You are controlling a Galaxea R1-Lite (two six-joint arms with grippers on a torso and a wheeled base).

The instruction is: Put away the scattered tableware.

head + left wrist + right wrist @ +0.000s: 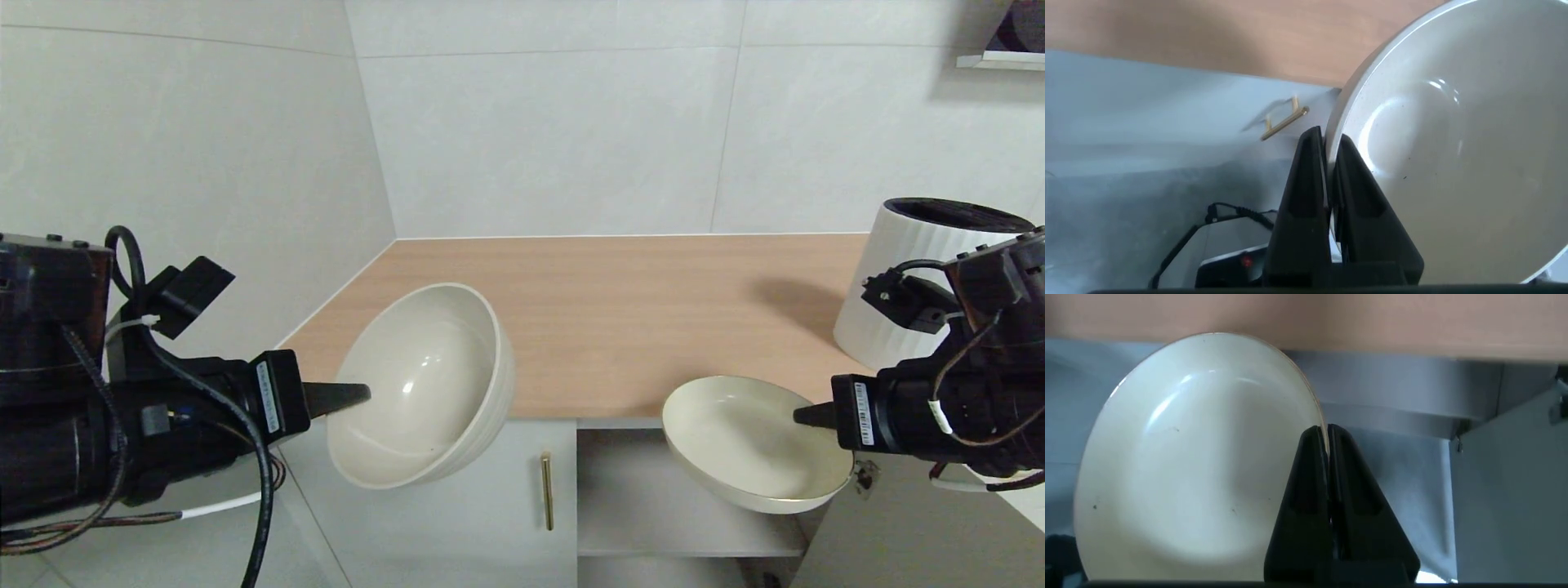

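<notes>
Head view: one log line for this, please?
left gripper shut on deep cream ceramic bowl | right gripper shut on shallow cream plate | grey cabinet open below wooden counter

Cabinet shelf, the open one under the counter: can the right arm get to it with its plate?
Probably yes. The right claw holds the plate just in front of the open cabinet shelf, with its door swung aside and nothing visible between them.

Head cam high, facing forward-down over bench. Wrist cams close behind left hand, right hand; all share cabinet front.
</notes>
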